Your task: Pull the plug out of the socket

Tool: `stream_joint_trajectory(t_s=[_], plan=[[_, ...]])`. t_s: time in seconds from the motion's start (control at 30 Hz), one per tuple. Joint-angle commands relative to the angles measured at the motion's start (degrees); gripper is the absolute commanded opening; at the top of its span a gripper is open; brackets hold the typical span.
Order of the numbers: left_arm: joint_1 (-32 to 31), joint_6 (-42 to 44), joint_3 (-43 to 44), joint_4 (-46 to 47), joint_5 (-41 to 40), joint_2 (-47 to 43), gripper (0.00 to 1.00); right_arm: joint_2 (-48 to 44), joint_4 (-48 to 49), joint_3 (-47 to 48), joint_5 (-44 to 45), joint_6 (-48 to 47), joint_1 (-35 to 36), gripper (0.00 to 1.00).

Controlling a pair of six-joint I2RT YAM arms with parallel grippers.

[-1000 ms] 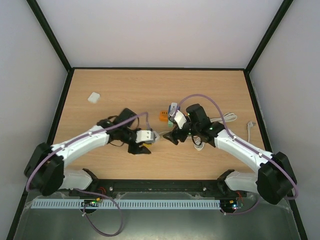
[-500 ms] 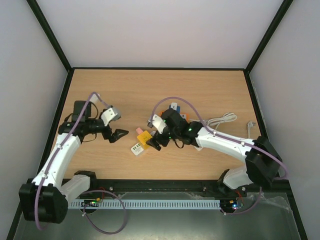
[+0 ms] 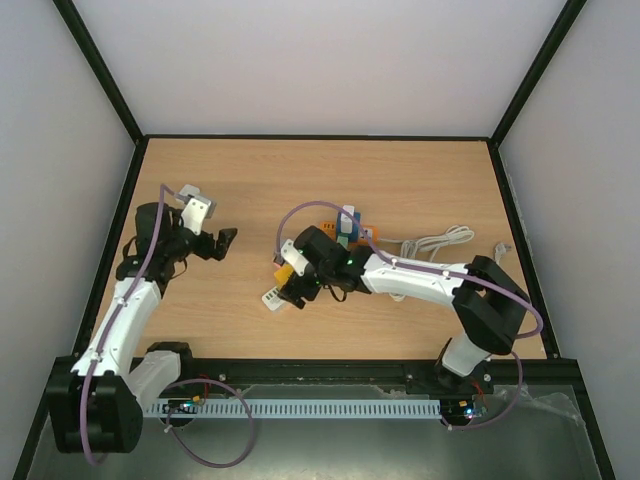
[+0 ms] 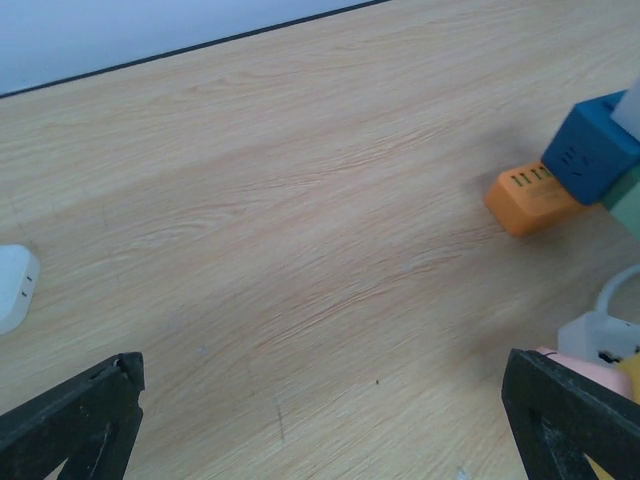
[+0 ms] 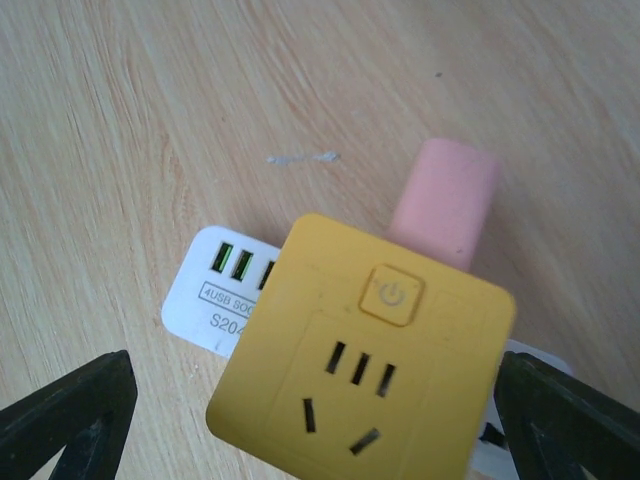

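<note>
wooden table (image 3: 420, 170) fills the middle of the top view; left arm (image 3: 125, 310) runs up the left side, left gripper (image 3: 222, 243) left of centre, fingers spread wide, nothing between them; right arm (image 3: 420, 280) reaches from lower right to centre, right gripper (image 3: 291, 282) also spread, straddling the yellow socket (image 5: 360, 370) with a gap on the left side, the right finger right at its edge, not touching it; white cable (image 3: 440, 240) bundled right of centre; blue cube (image 4: 590, 150) and orange block (image 4: 525, 195) touching at the right edge of the left wrist view; white USB block (image 5: 215, 290) pokes out from under the socket's left edge; pink plug (image 5: 445, 200) butts against the socket's upper-right edge, can't tell if it's seated
</note>
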Motion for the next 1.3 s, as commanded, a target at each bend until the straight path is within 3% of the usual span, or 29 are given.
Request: stream_joint_trajectory(t_s=[0.0, 0.17, 0.4, 0.5, 0.67, 0.73, 0.87, 1.27], plan=[[0.37, -2.48, -0.21, 2.67, -2.35, 2.73, 1.00, 2.60, -0.02, 1.68, 3.32, 0.63, 1.64, 0.95], [0.45, 7.30, 5.12, -7.54, 3.22, 8.91, 1.00, 2.90, -0.19, 1.60, 5.83, -0.28, 1.67, 0.80], [0.45, 18.36, 5.58, -13.12, 13.94, 11.13, 1.00, 1.03, -0.05, -0.52, 8.40, -2.28, 1.63, 0.58], [0.43, 24.66, 6.90, -17.27, 17.44, 13.75, 1.00, -1.01, -0.59, -2.06, 7.44, -4.14, 1.57, 0.55], [0.13, 45.74, 7.96, -30.06, 25.33, 17.71, 1.00, -6.00, -3.88, -5.06, 2.25, -10.87, 1.27, 0.55], [-1.19, 50.42, 7.37, -31.78, 26.32, 17.92, 0.98, -7.89, -5.78, -6.28, -0.07, -13.78, 1.14, 0.55], [-6.12, 52.38, 5.94, -28.96, 25.37, 16.88, 0.91, -11.42, -7.45, -9.61, -3.32, -18.64, 0.06, 0.54], [-26.27, 43.01, -0.98, -7.47, 15.48, 16.31, 0.66, -17.66, -5.24, -17.96, -5.59, -26.30, -3.05, 0.47]])
